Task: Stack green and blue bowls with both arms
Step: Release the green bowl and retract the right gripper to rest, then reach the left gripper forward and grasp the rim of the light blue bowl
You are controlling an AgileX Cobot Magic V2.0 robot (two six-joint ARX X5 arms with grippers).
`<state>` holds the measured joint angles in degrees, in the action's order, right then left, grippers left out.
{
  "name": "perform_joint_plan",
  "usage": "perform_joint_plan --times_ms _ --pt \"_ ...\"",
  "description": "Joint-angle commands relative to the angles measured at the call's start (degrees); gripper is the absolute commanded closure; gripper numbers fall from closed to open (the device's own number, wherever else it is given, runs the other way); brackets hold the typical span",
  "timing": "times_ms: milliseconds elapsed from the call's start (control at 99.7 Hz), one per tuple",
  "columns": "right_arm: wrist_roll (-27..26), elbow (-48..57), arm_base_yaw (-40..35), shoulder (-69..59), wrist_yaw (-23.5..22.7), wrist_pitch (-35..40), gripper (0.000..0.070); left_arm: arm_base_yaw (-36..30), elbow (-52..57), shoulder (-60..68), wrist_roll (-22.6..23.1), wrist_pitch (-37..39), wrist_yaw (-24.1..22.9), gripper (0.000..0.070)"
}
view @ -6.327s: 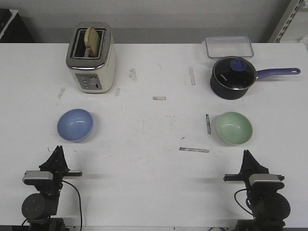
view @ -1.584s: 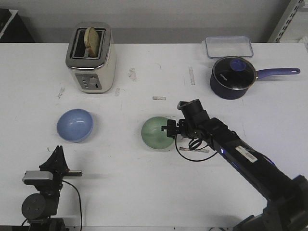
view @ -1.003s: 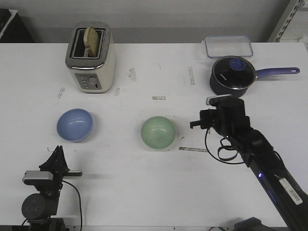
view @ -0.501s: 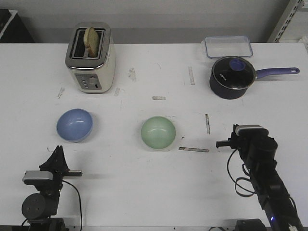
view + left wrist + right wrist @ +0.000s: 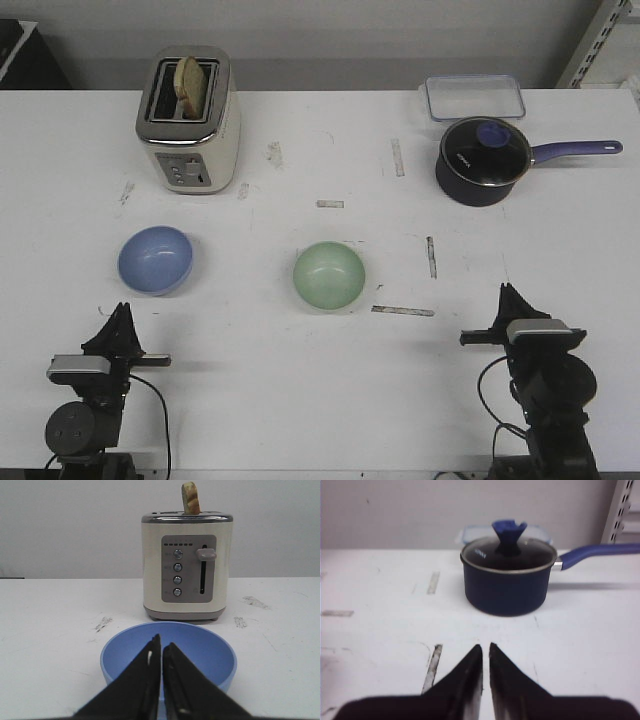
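Green bowl [image 5: 329,275] sits mid-table, mouth up, and the blue bowl [image 5: 155,260] sits well apart at the left, also upright; being round, neither has a long axis. Nothing is stacked yet. Left gripper [image 5: 161,652] faces the blue bowl with jaws pressed together; right gripper [image 5: 485,652] is near-right, likewise closed and empty.

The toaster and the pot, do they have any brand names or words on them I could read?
Saucepan: small white lettering on the glass lid, too blurred to read.
Toaster: a row of small marks above the buttons, no readable words.
Nothing else carries text.
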<state>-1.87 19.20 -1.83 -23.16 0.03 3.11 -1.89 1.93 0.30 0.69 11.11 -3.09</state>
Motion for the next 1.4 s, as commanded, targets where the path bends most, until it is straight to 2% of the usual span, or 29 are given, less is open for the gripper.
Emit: perform_joint_plan --times_ms 0,371,752,912,1013,1133,1394 --pt "0.17 0.07 -0.09 2.47 -0.02 -0.44 0.0688 0.11 -1.18 -0.11 0.0 0.81 0.07 0.0699" --pt "0.2 0.22 -0.09 14.99 0.0 -0.52 0.0688 0.11 -1.18 -0.11 0.0 0.81 0.07 0.0699" --pt "0.2 0.22 -0.09 16.52 0.0 -0.5 0.0688 0.11 -1.18 -0.11 0.11 0.98 0.04 0.0699" --pt "0.2 0.22 -0.09 16.52 0.0 -0.52 0.0688 0.11 -0.52 -0.11 -4.76 2.21 0.09 0.0699" --pt "0.2 0.22 -0.09 16.52 0.0 -0.52 0.0688 0.11 1.55 0.07 -4.35 1.42 0.07 0.0699" --pt "0.2 0.22 -0.09 16.52 0.0 -0.52 0.0688 0.11 5.95 0.55 -2.69 -2.8 0.07 0.0699" --pt "0.2 0.22 -0.09 16.52 0.0 -0.5 0.0688 0.11 18.56 6.88 1.11 -17.79 0.07 0.0699"
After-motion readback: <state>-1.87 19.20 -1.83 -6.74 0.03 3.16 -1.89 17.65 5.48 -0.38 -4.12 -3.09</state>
